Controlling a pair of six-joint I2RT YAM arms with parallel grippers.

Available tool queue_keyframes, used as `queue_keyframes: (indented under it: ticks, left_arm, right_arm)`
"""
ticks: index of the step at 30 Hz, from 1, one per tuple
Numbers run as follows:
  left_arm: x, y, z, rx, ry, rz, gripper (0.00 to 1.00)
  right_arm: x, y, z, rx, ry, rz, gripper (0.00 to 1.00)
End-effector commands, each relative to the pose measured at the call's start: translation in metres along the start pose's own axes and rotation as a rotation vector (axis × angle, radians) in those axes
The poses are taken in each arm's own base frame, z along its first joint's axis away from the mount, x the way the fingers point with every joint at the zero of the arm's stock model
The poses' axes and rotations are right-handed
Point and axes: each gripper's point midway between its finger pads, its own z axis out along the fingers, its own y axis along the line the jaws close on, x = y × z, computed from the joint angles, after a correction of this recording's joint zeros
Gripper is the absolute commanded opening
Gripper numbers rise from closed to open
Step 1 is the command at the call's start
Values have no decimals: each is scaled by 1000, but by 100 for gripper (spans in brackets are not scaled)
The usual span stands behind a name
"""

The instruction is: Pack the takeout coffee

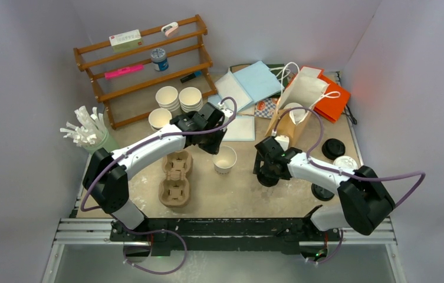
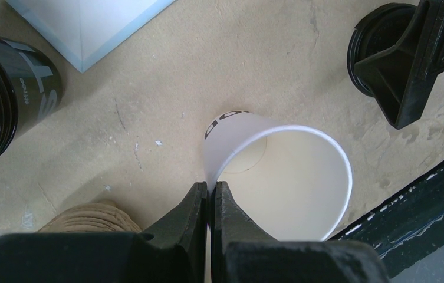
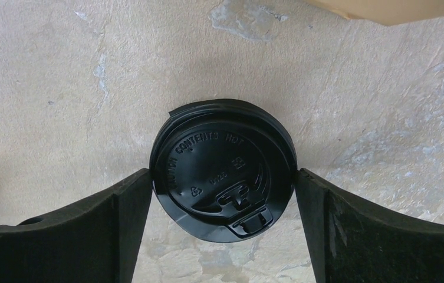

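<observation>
Scuffed beige counter, pale walls, left hand pinching rim of empty cup mid-counter, right hand wide, astride black lid lying flat.

Lab test cell (plain white walls)

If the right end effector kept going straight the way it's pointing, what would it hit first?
The black plastic lid on the table, centred in the open right end effector; how far off it lies is unclear.
</observation>
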Motion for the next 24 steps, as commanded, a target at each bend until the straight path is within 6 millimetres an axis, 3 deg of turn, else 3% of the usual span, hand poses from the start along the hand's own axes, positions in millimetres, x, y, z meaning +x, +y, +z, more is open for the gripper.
queue_keyframes:
  ticks: [1, 6, 10, 19, 24]
  left_arm:
    - [-10, -5, -8, 29, -46, -15, 0]
    - [-10, -8, -7, 47, -45, -18, 0]
    - [-10, -12, -6, 70, -45, -23, 2]
    - [-18, -15, -11, 81, -78, -37, 27]
    - [-24, -15, -16, 82, -94, -49, 32]
  right_arm:
    - [14, -15, 4, 69, 57, -24, 91]
    - [9, -12, -1, 63, 51, -25, 86]
    - [-6, -4, -16, 33, 25, -14, 82]
    - [-36, 25, -61, -95, -37, -30, 78]
    - [-45, 46, -80, -135, -57, -58, 77]
